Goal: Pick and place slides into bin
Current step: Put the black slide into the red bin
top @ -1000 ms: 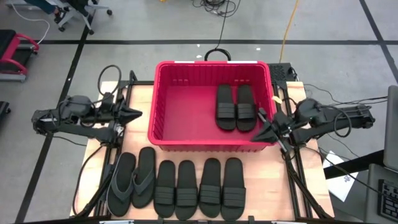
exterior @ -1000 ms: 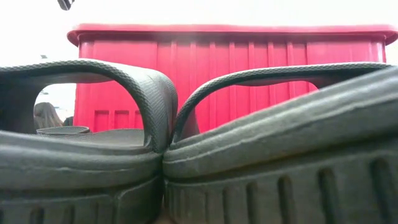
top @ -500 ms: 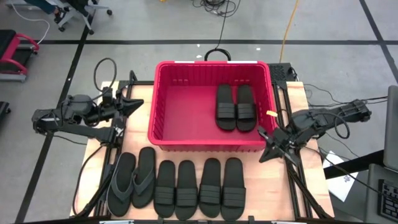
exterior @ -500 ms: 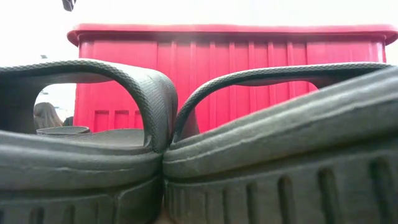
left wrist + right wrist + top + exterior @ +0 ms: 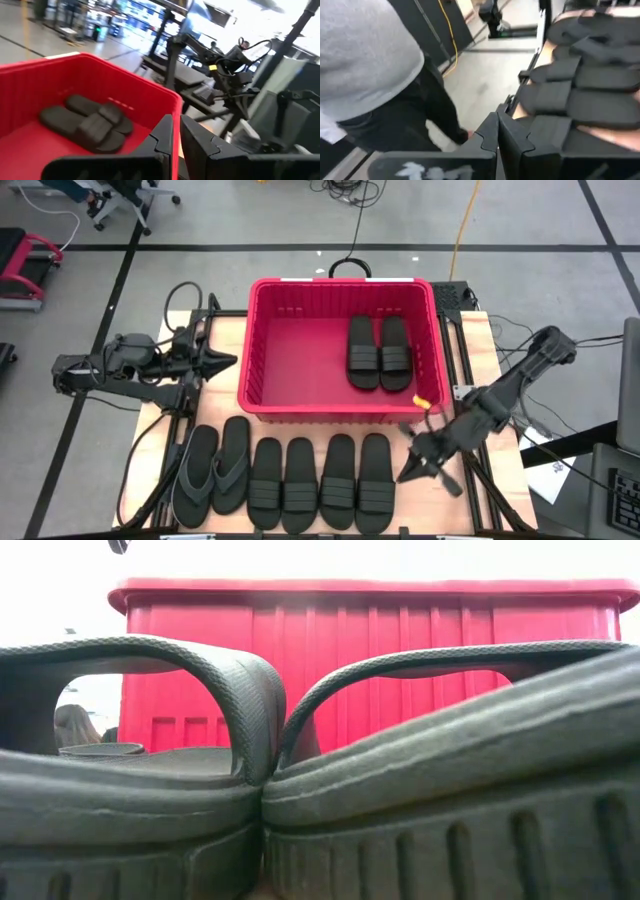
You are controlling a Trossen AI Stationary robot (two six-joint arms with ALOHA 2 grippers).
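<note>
The right pincer hangs clenched and empty just beside the rightmost of the slides in the surface's front row; two slides lie inside the bin. The left pincer waits clenched beside the bin.

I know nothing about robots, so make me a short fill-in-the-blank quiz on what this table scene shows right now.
1. The red bin holds ____ black slides.
2. In the row on the table, the dark grey flip-flop pair lies at the robot's ____ end.
3. The right gripper hovers beside the row's ____ end.
4. The left gripper holds ____.

Missing words: two; left; right; nothing
</note>
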